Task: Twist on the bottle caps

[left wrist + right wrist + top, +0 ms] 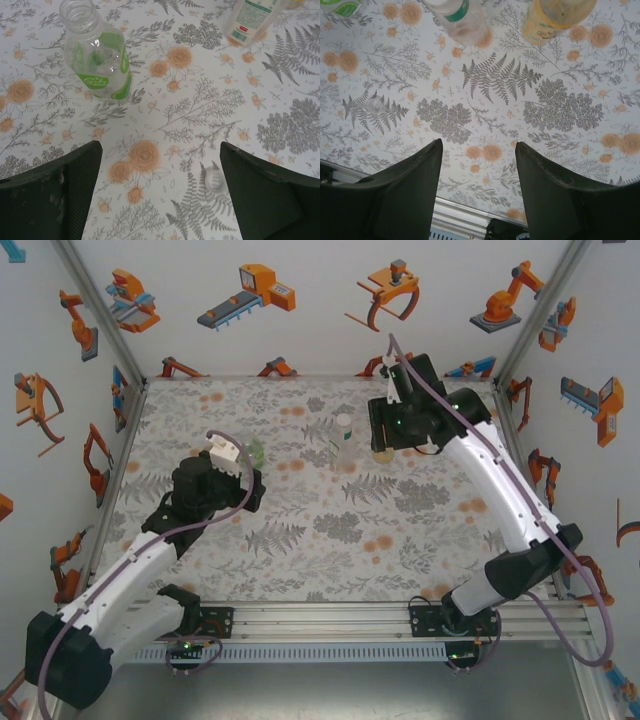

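The squat green-tinted bottle stands upright with an open, capless neck, ahead of my left gripper. That gripper is open, and the cloth shows between its fingers. One small pale bottle cap lies on the cloth just inside the right finger, apart from it. The clear bottle and the amber bottle stand mid-table at the back. My right gripper hangs open high above the table with nothing in it. Below it are the clear bottle, the amber bottle and the cap.
A floral cloth covers the table. An aluminium rail runs along the near edge by the arm bases. White walls with robot pictures close in the left, back and right sides.
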